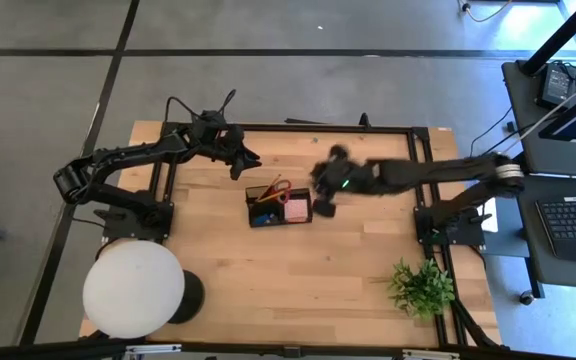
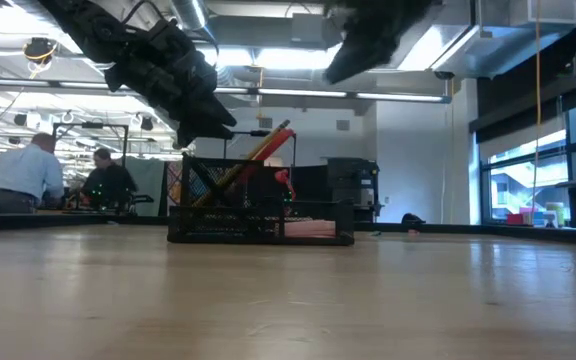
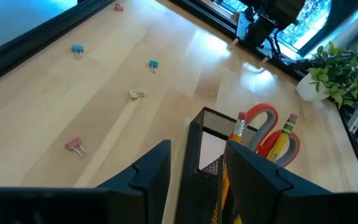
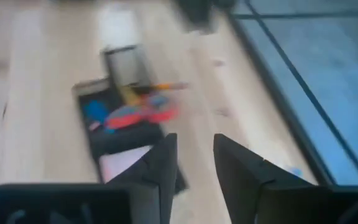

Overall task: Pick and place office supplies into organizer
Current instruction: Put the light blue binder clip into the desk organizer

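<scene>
High view puts the small black mesh organizer near the middle of the pale wooden tabletop, already loaded: red-handled scissors and yellow wooden pencils stand in it, with the pink sticky-note block lying in the compartment nearest the right end effector. That end effector hovers just beside the organizer's edge, its fingers parted with nothing between them, as the right wrist view shows. The left end effector hangs above and just behind the organizer's far corner, also released and empty; from its wrist camera the mesh wall and pencil erasers sit right past its fingers.

Scattered beyond the left end effector on bare wood lie small binder clips: two blue, one yellowish, two pink. A large white round lamp sits well off by the left arm's base, and a green potted plant near the right arm's base. Neither crowds the organizer. Across the room, two people sit at a bench.
</scene>
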